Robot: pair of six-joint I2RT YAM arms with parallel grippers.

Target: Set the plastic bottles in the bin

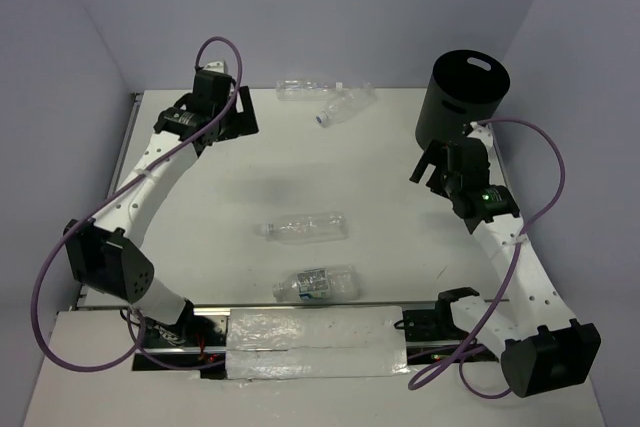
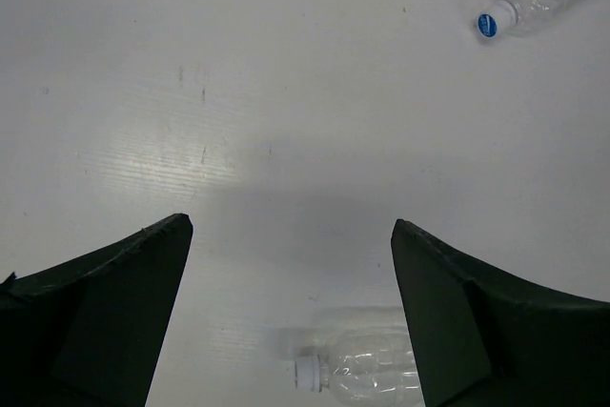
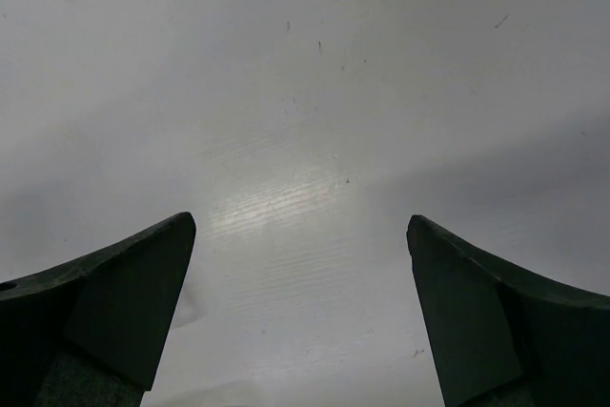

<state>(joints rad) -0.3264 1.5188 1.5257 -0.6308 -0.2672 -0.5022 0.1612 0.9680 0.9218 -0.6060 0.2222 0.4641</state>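
With jaws wide apart and empty, the left gripper (image 2: pixel 291 224) hangs over the far-left table (image 1: pixel 200 217). Centre it across the body of the nearest bottle (image 2: pixel 372 376), which lies flat by its right finger, and close gently on the thin wall. Three other bottles (image 1: pixel 305 228) lie on the table, and the right gripper (image 3: pixel 300 221), likewise spread and empty, sits beside the bin (image 1: pixel 465 97).

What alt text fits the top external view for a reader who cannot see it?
Four clear plastic bottles lie on a white table: two at the far edge, one mid-table, a blue-labelled one nearest the arm bases. A black bin stands far right. The left gripper is near the far pair, the right gripper near the bin, both empty.
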